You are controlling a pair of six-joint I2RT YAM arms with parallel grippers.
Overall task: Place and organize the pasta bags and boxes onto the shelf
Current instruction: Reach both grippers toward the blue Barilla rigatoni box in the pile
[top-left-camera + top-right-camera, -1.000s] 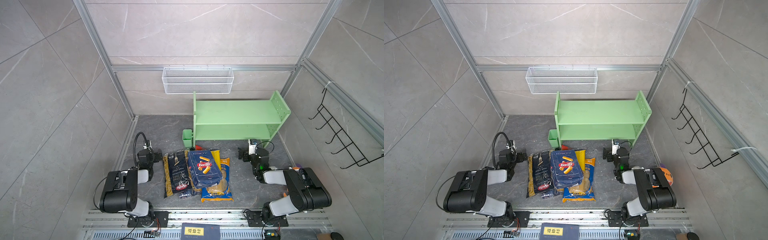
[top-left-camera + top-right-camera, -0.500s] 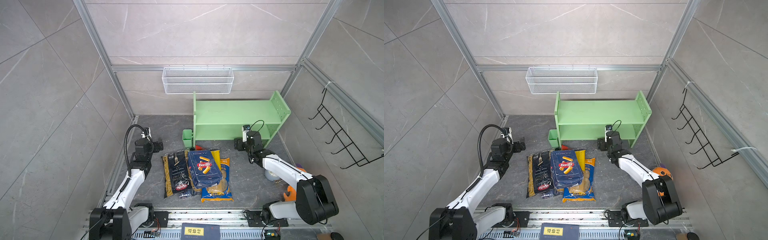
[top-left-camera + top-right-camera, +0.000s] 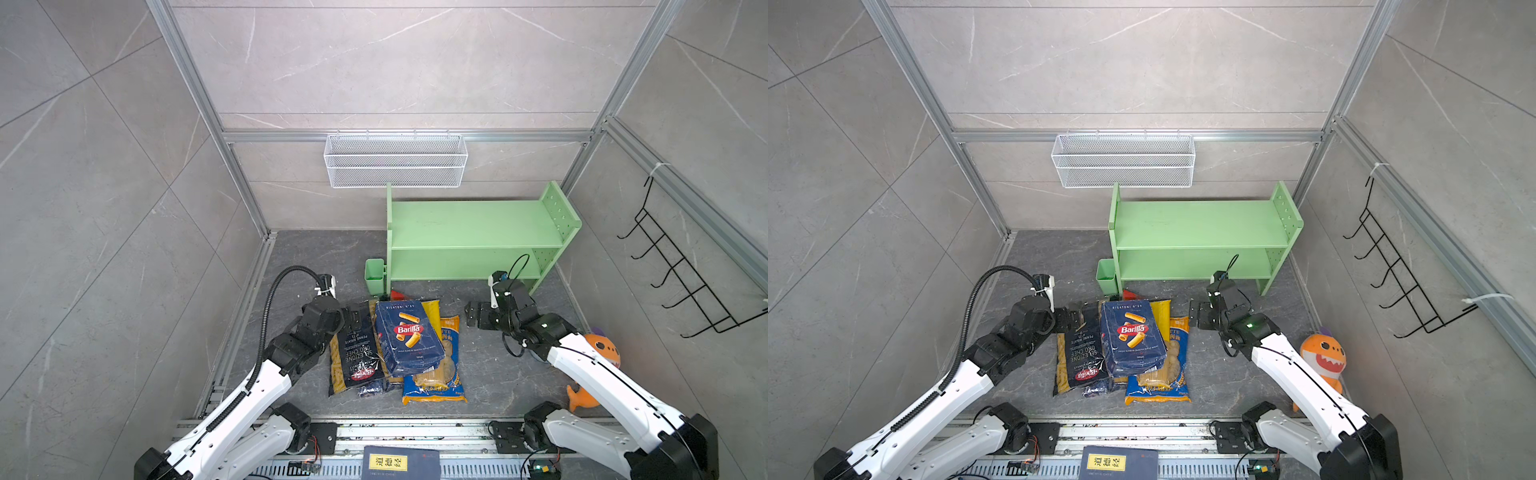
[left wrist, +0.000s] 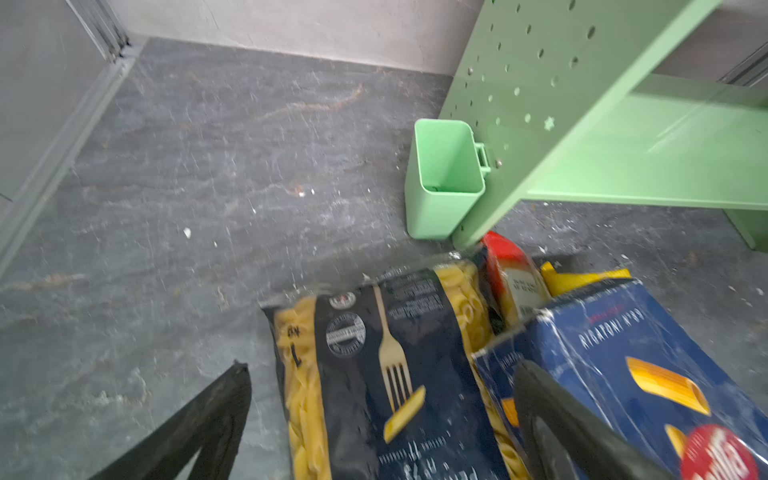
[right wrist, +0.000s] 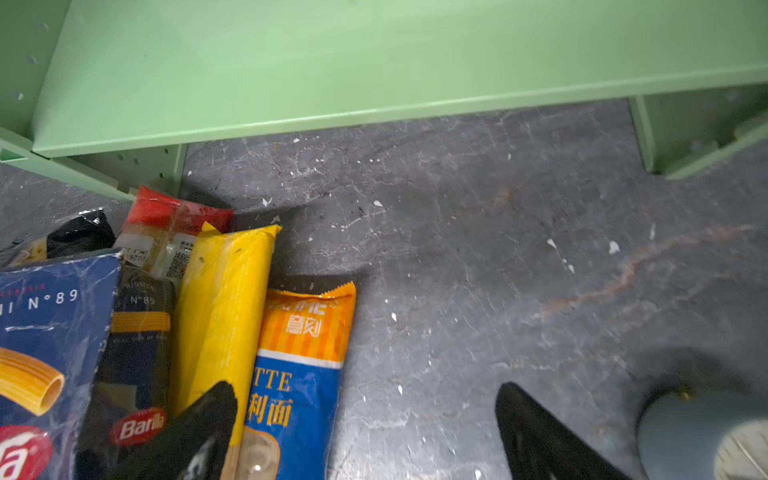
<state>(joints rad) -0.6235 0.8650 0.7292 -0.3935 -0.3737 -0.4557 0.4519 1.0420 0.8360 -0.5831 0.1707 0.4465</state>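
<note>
1 red-ended pk (image 4: 503, 259), mostly hidden under carton (image 4: 615, 332)

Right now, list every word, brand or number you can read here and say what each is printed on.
"Barilla": dark blue carton.
"RIGATONI N°89": top of the same carton.
"SELEZIONE ORO CHEF": black bag.
"PENNE RIGATE": same bag.
"Barilla": that bag's red logo.
"TTE" and "利面": blue-orange bag, start hidden.
"道德经": yellow label on the book.
Too small to read: print on the red-ended pack.
</note>
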